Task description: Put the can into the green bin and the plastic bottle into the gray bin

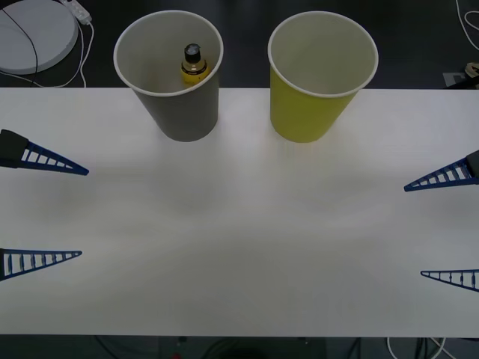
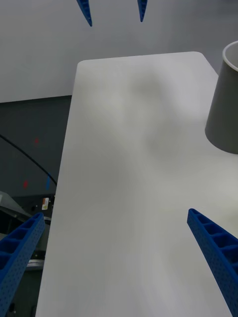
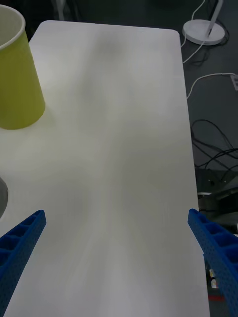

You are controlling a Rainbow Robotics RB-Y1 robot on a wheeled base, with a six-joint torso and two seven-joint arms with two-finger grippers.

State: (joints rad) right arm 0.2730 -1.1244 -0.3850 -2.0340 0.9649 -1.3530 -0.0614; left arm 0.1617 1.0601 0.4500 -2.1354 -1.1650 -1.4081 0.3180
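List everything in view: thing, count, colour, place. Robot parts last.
gray bin: 1, gray with white rim, far side of the table, robot's left of centre
plastic bottle: 1, yellow with dark cap, upright inside the gray bin
green bin: 1, yellow-green with white rim, beside the gray bin on its right
table: 1, white
round base: 1, white, with cable, floor beyond the table's far left
left gripper: 1, blue fingers, open, left table edge
right gripper: 1, blue fingers, open, right table edge

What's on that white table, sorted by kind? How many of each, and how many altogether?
Paper cups: 2, the gray bin and the green bin, standing side by side.
Bottles: 1, the plastic bottle, upright inside the gray bin.
Total: 3.
The left gripper and right gripper hover open at the table's sides, holding nothing.
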